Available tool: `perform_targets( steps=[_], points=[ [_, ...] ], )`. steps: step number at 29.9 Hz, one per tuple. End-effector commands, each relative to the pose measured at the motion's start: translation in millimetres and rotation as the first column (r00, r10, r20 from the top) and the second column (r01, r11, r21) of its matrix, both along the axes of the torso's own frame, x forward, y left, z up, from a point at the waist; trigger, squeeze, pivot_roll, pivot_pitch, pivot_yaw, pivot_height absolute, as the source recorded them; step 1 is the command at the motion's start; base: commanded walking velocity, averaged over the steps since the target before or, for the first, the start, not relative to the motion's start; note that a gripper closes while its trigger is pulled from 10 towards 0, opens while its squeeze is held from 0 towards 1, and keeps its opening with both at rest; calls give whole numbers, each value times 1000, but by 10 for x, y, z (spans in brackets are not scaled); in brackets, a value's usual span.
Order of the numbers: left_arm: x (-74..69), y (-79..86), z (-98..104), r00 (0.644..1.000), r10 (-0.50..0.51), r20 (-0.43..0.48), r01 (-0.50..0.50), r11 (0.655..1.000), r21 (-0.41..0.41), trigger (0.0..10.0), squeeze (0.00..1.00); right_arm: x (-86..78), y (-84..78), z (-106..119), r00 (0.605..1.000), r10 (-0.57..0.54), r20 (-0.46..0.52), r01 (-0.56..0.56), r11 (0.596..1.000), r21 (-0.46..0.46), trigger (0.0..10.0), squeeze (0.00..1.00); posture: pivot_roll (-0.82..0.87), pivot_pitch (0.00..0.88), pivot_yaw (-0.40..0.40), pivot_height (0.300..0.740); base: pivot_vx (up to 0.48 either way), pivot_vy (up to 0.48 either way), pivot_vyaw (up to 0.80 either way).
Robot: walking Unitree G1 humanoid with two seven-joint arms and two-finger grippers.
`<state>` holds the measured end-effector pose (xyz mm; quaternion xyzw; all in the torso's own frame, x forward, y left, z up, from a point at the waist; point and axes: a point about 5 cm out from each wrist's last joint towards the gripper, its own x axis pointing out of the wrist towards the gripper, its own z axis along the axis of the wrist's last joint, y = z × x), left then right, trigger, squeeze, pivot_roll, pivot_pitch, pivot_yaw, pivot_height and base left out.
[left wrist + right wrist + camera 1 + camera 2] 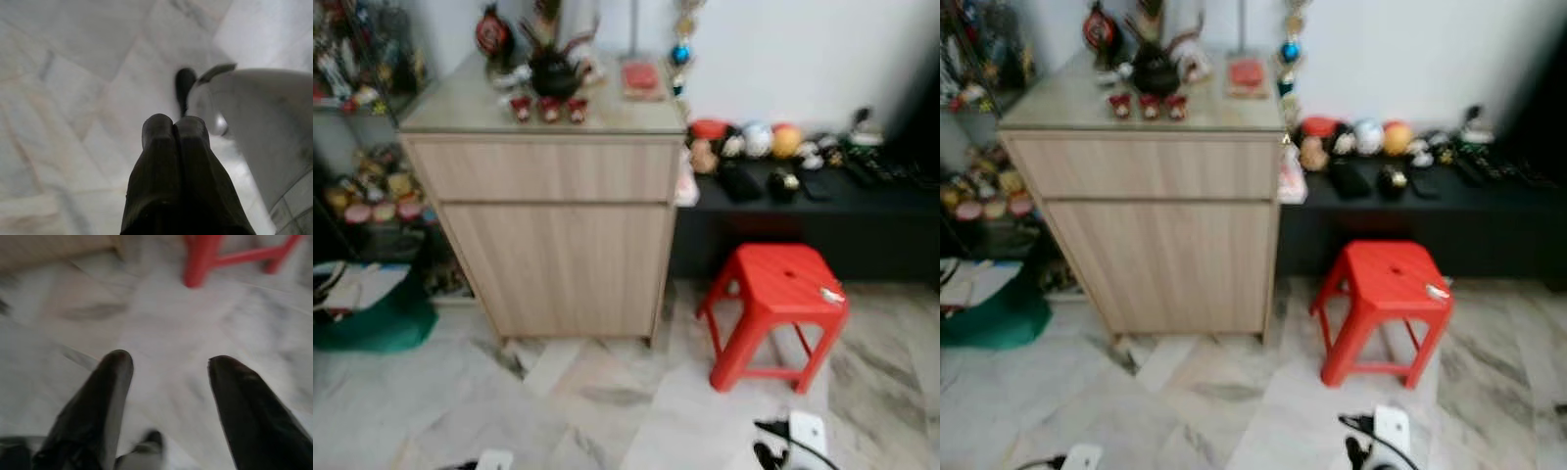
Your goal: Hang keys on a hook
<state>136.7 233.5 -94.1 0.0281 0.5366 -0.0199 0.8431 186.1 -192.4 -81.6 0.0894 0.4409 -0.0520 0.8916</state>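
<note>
Left gripper (173, 128): fingers pressed together, nothing between them — it hung over the marble floor (73, 98).
Right gripper (168, 363): fingers spread wide, holding nothing, above the floor near the stool's leg.
Keys (830, 295): a small pale item, blurred — lay on the red stool (773, 279), at its right edge.
Cabinet (558, 225): stood left of the stool.

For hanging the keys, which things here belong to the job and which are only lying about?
For the job:
- keys, small item on the red stool's corner, too blurred to be sure
- red stool
- right tool, open above the floor
- left tool, shut

Lying about:
- wooden cabinet
- ornaments on it
- black low shelf with trinkets
- green bag
</note>
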Motion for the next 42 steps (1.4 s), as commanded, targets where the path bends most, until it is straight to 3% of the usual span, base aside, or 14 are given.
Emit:
perform_targets(
  steps=[1,13,42],
  points=[
    [55,-70,3,1000,-14,11,14,1000,-14,10000,0,-70,-147,-11,1000,-26,-19,25,999,-32,10000,0,-14,0,-35,740,480,0,0],
    [66,-30,13,1000,22,22,-22,1000,17,10000,0,-51,-139,-3,1000,-22,-10,22,999,-27,10000,0,-7,0,-40,740,149,-26,0],
    [93,-38,20,999,41,29,-42,999,8,10000,0,-23,-151,12,1000,-30,-4,30,999,-32,10000,0,-7,0,-49,740,0,-459,0]
  ],
)
